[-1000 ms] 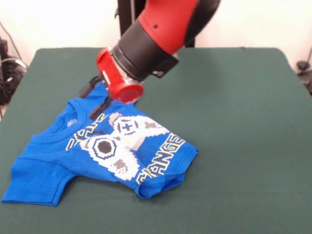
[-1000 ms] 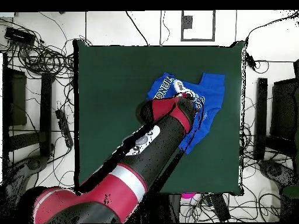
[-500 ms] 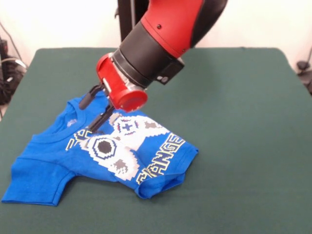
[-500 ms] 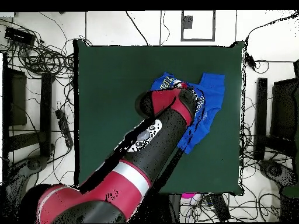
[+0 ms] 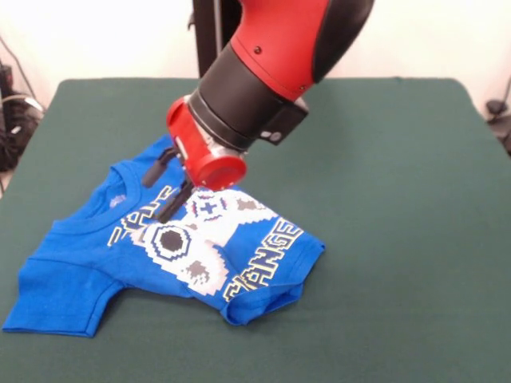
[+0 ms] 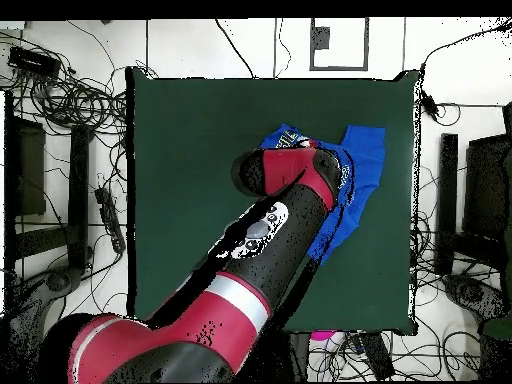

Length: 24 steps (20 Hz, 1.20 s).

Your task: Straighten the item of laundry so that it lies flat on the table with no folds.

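The item of laundry, a bright blue T-shirt with a pixel controller print, lies rumpled on the left part of the green table. Its hem is tucked under at the front right, and one sleeve spreads toward the table's left front corner. My gripper hangs open just over the shirt's upper chest beside the collar, one black finger on each side of bare cloth; I cannot tell whether they touch it. In the overhead view the arm covers part of the item of laundry and hides the gripper.
Wide bare felt stretches over the table away from the shirt. Cables and dark equipment ring the table on the floor. A black post stands behind the table's far edge.
The gripper has shifted a little forward across the shirt's chest and stayed open. The shirt lies as it did.
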### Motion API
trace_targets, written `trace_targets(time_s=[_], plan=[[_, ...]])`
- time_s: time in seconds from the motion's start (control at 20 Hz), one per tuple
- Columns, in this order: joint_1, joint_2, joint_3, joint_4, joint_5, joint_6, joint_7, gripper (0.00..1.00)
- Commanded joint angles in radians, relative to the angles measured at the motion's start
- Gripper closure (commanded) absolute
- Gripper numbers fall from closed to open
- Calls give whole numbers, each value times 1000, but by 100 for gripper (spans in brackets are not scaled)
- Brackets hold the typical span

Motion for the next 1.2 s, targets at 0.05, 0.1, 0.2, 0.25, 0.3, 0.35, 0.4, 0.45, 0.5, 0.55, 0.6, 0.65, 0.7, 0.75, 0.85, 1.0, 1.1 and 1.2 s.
trace_targets(time_s=[0.05,0.1,0.2,0.25,0.3,0.35,0.4,0.45,0.5,0.55,0.6,0.65,0.7,0.75,0.85,1.0,1.1,1.2], plan=[[10,7,213,25,90,229,56,0],[17,16,199,22,85,218,71,0],[27,29,177,12,80,214,89,0],[33,29,167,6,78,233,90,0],[34,25,168,3,80,244,87,0],[35,22,164,-1,77,261,82,0],[39,20,157,-5,72,272,78,0],[40,16,150,-9,67,297,72,0],[41,12,142,-14,62,324,65,0],[39,10,142,-17,59,350,54,0],[39,11,136,-23,55,378,48,0],[35,12,138,-26,53,394,42,0],[32,16,138,-30,49,404,35,0],[27,19,144,-31,48,401,31,0],[16,25,157,-33,48,396,23,0],[10,32,177,-31,51,399,20,0],[15,39,177,-33,52,411,28,0],[22,46,172,-34,51,422,36,0]])
